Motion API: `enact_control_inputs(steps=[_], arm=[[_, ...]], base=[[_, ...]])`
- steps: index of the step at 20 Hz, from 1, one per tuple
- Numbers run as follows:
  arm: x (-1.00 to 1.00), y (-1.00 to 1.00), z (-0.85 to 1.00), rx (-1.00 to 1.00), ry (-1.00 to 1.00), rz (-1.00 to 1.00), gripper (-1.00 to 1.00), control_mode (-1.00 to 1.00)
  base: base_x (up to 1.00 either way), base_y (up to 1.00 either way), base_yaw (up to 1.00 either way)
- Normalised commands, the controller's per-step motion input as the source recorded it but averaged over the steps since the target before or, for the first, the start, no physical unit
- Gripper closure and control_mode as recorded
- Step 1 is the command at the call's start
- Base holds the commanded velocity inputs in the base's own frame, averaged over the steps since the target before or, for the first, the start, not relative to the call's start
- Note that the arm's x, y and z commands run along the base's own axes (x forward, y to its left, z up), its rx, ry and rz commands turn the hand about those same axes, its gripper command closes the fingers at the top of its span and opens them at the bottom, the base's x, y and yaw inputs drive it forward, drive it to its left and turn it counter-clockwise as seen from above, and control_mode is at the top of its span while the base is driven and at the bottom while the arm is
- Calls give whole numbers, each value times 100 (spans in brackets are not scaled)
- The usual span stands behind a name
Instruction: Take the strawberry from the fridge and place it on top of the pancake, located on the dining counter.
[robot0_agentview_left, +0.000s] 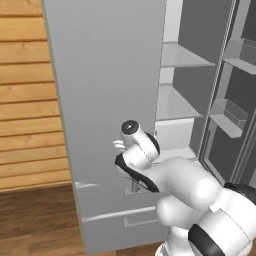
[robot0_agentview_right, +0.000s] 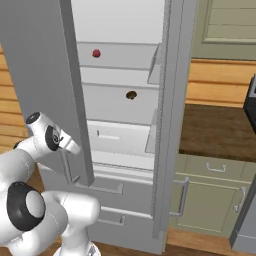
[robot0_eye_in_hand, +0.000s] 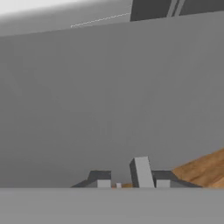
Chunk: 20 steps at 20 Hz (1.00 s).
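hand: the hand (robot0_eye_in_hand: 133, 183) is pressed up to the outer face of the left door (robot0_agentview_left: 110, 75), fingers apart, loosely around the door handle (robot0_eye_in_hand: 142, 171), the pale bar that stands between the two tips.
hand in the room: low on that door, near its free edge, seen from the right base view just above the handle's lower length.
door: swung well out from the fridge (robot0_agentview_right: 167, 100), and the right door stands open too, so the pale shelves are in plain sight.
strawberry: the strawberry (robot0_agentview_right: 96, 53) sits on an upper shelf (robot0_agentview_right: 120, 57), toward its left side, untouched and well apart from the hand.
other thing inside: a brown lump (robot0_agentview_right: 131, 95) lies on the shelf below, further right; it is not the fruit wanted.
desk: the dark wooden desk (robot0_agentview_right: 220, 127) runs off to the right of the fridge; the stretch in view carries no plate.
step in hand: by my reading, the door-opening step, at or near its end; fetching the fruit is not yet begun.
next move calls for: letting go of the handle, backing the hand clear of the door edge, swinging round it and up to the upper shelf, then closing gently on a very small round fruit that could roll away.
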Motion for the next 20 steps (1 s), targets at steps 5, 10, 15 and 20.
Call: enact_control_inputs(steps=[5, 10, 15, 20], arm=[[-51, 67, -36, -1, -1, -13, 100, -100], [-34, 75, -40, -1, 0, -10, 100, -100], [-32, 78, -35, 0, 1, -11, 100, -100], [-28, 88, -19, -3, 1, -10, 100, -100]], base=[[0, 0, 0], [0, 0, 0], [0, 0, 0], [0, 0, 0]])
